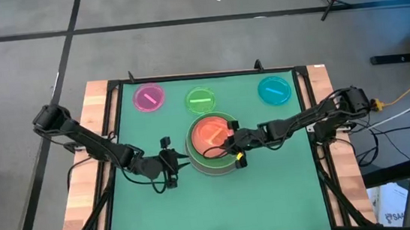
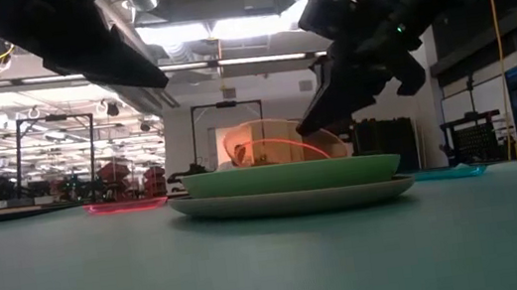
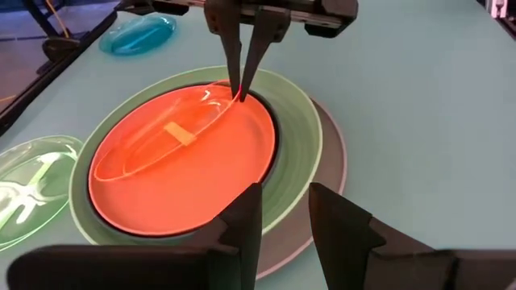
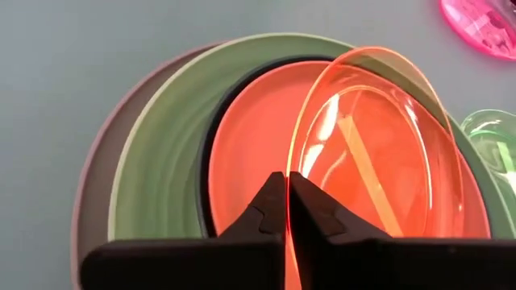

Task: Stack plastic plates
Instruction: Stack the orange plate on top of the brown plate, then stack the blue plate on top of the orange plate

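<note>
The step in hand is adding a small plate to the stack at the middle of the tabletop [image 1: 273,191]. That stack already has a large grey plate [image 3: 332,165] at the bottom, a light green plate [image 3: 294,137] on it, a dark teal plate [image 3: 273,121] showing only as a thin dark rim, and a salmon plate [image 3: 201,173] nested on top.

The right tool [image 4: 288,179] is shut on the rim of a clear orange plate [image 4: 379,137], holding it tilted over the salmon plate — its far edge is raised while the gripped edge sits low, near the stack's right side.

The left tool [image 3: 284,213] hangs just beside the stack on its left, fingers parted, holding nothing.

Three small plates lie beyond the stack, well apart from it: a pink plate [image 1: 149,98], a green plate [image 1: 200,99] and a blue plate [image 1: 274,89].

The next move, I judge, calls for levelling the orange plate and centring it in the salmon one before letting go — released while tilted, it could slide off-centre.

No brand or readable writing shows; each small plate carries only a plain pale strip, like a blank label.
</note>
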You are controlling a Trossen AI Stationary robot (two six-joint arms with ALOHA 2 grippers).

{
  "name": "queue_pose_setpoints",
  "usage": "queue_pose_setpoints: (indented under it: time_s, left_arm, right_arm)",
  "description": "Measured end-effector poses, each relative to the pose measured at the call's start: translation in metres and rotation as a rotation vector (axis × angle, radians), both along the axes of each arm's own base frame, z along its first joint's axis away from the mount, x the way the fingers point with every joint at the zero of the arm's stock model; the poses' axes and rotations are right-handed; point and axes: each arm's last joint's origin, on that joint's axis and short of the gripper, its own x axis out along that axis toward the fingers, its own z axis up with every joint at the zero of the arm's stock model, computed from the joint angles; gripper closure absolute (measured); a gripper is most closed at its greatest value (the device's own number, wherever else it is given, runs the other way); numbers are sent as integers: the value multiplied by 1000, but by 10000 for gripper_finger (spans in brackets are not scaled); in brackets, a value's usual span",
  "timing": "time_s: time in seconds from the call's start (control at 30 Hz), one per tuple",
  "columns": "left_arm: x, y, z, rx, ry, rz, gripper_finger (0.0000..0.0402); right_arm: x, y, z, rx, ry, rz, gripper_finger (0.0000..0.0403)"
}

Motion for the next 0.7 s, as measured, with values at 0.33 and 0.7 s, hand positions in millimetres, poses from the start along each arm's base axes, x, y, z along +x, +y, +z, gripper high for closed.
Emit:
queue_pose_setpoints:
  time_s: [0.33, 0.7]
  left_arm:
    - [4, 9, 0, 22, 7, 19, 304]
    - [9, 22, 0, 130, 50, -31, 304]
  right_arm:
    - [0, -1, 0, -3, 3, -8, 300]
    - [-24, -5, 27, 6, 50, -52, 281]
